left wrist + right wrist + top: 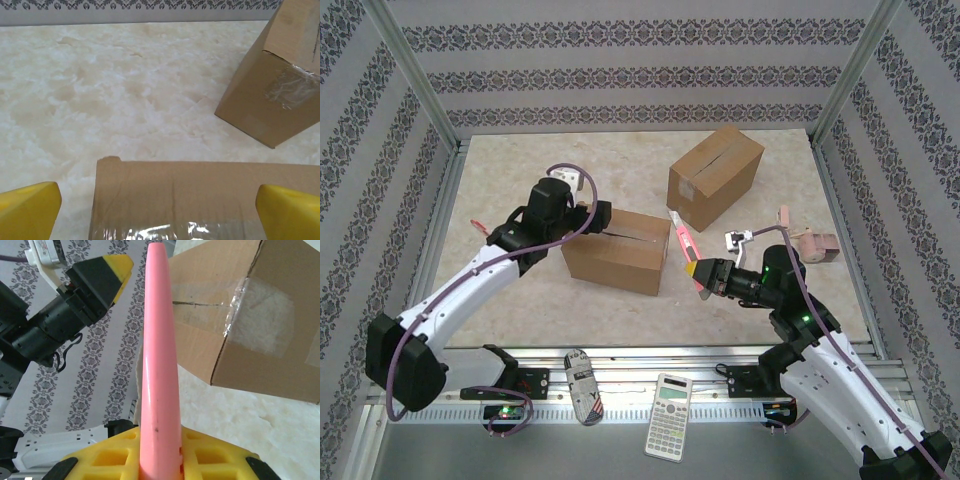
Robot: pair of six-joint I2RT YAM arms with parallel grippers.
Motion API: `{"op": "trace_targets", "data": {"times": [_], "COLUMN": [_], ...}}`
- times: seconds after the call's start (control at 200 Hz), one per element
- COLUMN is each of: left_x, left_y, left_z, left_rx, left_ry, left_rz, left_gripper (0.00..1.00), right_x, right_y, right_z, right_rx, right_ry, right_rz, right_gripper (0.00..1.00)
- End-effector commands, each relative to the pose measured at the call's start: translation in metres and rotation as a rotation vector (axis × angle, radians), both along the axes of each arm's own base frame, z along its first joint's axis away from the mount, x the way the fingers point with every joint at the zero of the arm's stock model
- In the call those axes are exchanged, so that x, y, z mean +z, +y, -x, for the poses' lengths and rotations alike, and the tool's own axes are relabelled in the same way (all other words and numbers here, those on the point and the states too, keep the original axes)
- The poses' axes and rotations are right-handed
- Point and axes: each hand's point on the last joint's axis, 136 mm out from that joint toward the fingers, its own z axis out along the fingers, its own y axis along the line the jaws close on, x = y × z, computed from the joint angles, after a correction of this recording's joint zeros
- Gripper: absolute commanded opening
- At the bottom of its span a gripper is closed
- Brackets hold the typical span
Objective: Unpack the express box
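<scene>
Two cardboard boxes sit on the marble-patterned table (500,290). The near box (616,250) lies just ahead of the arms, and the far box (715,175) stands tilted behind it and to the right, close by but apart. Both are closed. Clear tape shows on the near box's top (200,195) and across the far box's end (280,75), and a dark slit runs along each top seam.

The left gripper (588,216) is at the near box's left end with its jaws spread wide. In the left wrist view the yellow fingertips (27,210) sit at the two bottom corners with the box top between them. Whether either pad touches the cardboard I cannot tell.

The right gripper (705,272) is pinched on a pink utility knife (682,240), held by its rear end between the yellow pads (105,460). The knife (157,365) points away from the arm toward the gap by the near box's right end, its tip just beside the box and not touching.

A calculator (670,402) lies on the rail at the near edge.
</scene>
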Motion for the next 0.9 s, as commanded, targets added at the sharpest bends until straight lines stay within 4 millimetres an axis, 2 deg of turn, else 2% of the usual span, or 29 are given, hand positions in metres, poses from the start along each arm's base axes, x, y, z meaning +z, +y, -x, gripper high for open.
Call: {"op": "trace_targets", "data": {"times": [0.0, 0.2, 0.36, 0.47, 0.66, 0.894], "left_x": [0.001, -0.017, -0.025, -0.031, -0.046, -0.076], "left_y": [0.005, 0.008, -0.001, -0.005, 0.002, 0.010], "left_z": [-0.014, -0.020, -0.020, -0.019, -0.015, -0.004], "left_rx": [0.010, 0.000, -0.061, -0.081, -0.057, -0.031], "left_ry": [-0.064, -0.040, -0.055, -0.075, -0.087, -0.035], "left_rz": [-0.011, 0.089, 0.158, 0.181, 0.166, 0.144], "left_gripper": [1.00, 0.97, 0.96, 0.96, 0.95, 0.95], "right_x": [-0.003, -0.003, -0.004, -0.003, -0.001, -0.020], "right_y": [-0.002, -0.002, -0.002, -0.002, -0.002, -0.006], "right_z": [0.000, 0.000, 0.001, 0.002, 0.004, 0.005], "right_rx": [0.003, 0.002, 0.005, 0.006, 0.010, -0.022], "right_ry": [-0.023, -0.027, -0.028, -0.034, -0.041, 0.060], "right_rz": [0.017, 0.017, 0.015, 0.010, -0.001, 0.033], "right_gripper": [0.00, 0.00, 0.00, 0.00, 0.00, 0.00]}}
